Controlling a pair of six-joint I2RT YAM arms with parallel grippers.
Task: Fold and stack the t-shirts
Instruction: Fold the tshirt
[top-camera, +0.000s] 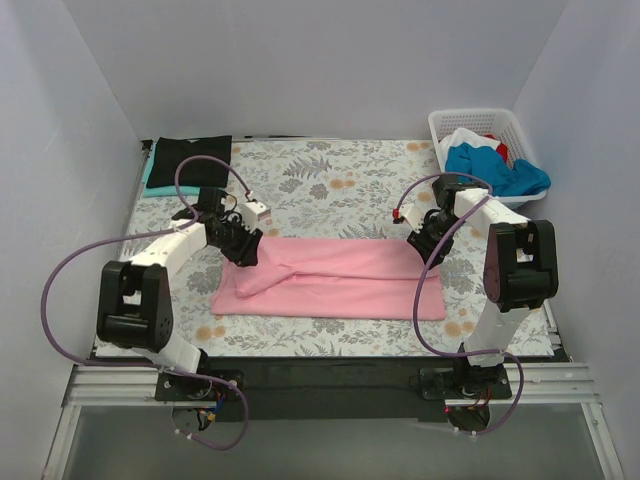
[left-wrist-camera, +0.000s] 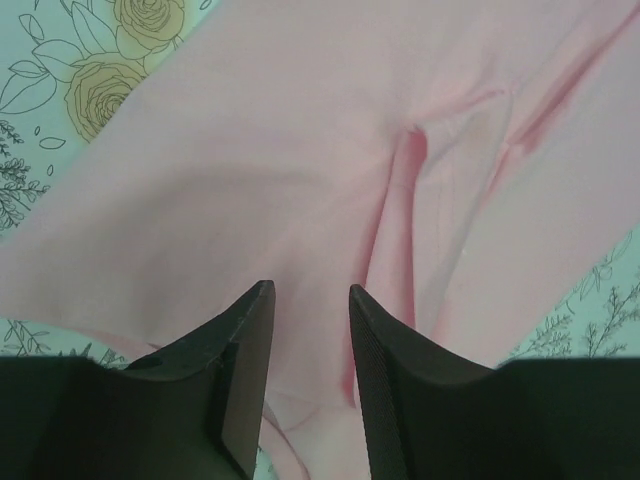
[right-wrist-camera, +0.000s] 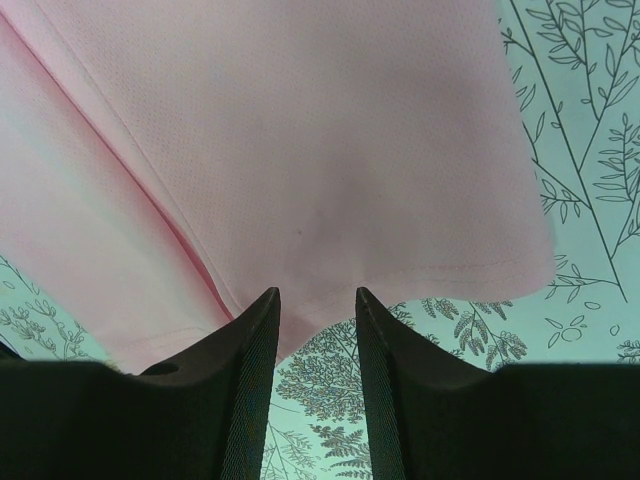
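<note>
The pink t-shirt (top-camera: 330, 278) lies folded into a long band across the middle of the floral tablecloth. My left gripper (top-camera: 245, 255) is open just over its left end. In the left wrist view the gripper (left-wrist-camera: 312, 295) has creased pink cloth (left-wrist-camera: 300, 150) under and between the fingers. My right gripper (top-camera: 418, 243) is part shut at the shirt's far right corner. In the right wrist view the gripper (right-wrist-camera: 317, 295) sits at the hem of the pink shirt (right-wrist-camera: 330, 150), with tablecloth showing between the fingers. A folded black t-shirt (top-camera: 192, 158) lies on a teal one (top-camera: 149, 178) at the back left.
A white lattice basket (top-camera: 452, 120) stands at the back right with blue (top-camera: 500, 170), white and red shirts in it. White walls close in the table on three sides. Purple cables loop beside both arms.
</note>
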